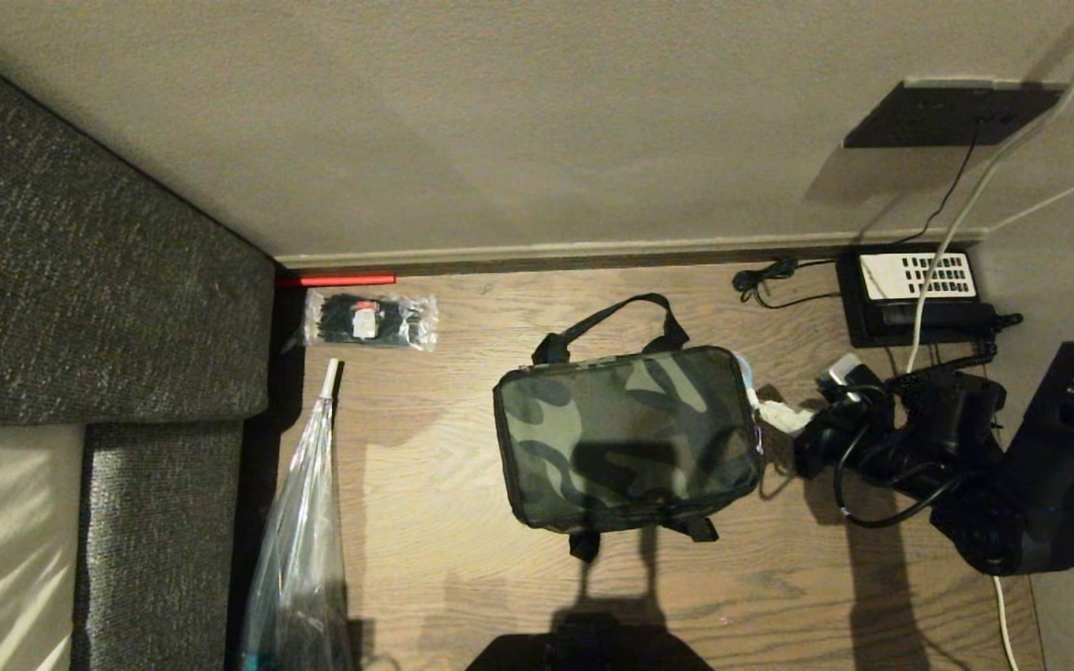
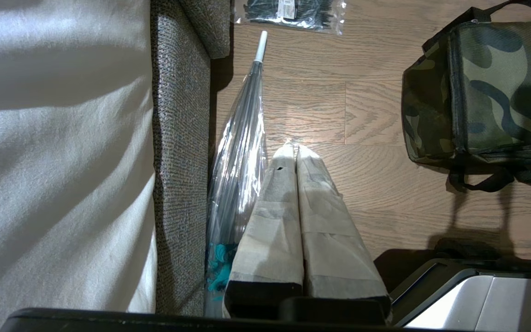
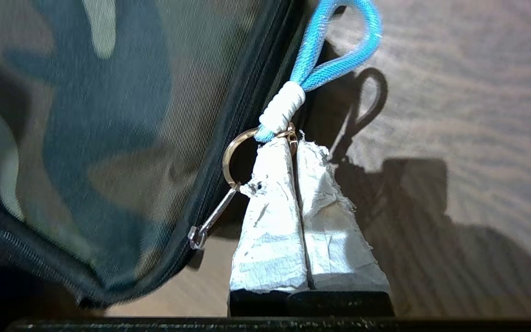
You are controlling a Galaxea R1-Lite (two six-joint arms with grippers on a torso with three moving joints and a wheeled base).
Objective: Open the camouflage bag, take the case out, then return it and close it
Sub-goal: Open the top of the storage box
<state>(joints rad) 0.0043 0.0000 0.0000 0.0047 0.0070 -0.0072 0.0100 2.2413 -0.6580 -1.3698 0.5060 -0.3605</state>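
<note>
Camouflage bag [image 1: 626, 436]: a soft, boxy rectangular bag of woven fabric in green, tan and black patches, edged in black trim, with black strap handles looping out at its far and near sides; the zip is shut and the lid lies flat.
Bag location: on the wooden floor [image 1: 462, 540], roughly central in the head view, well apart from the sofa.
Zip pull [image 3: 314, 62]: a blue mesh cord loop bound with white wrap, hung on a gold split ring [image 3: 235, 154] and a small clip at the bag's right edge.
Right end effector [image 3: 295, 147]: white-taped fingers pressed together, tips pinching the ring and the base of the cord at the bag's right side.
Left end effector [image 2: 295, 152]: tan-taped fingers closed together, holding nothing, above the floor beside the umbrella.
Umbrella [image 1: 309, 522]: clear, glossy plastic, folded, white tip, lying along the sofa.
Sofa [image 1: 80, 280]: coarse grey weave.
Packet of black ties [image 1: 371, 320]: clear crinkled plastic, near the wall.
</note>
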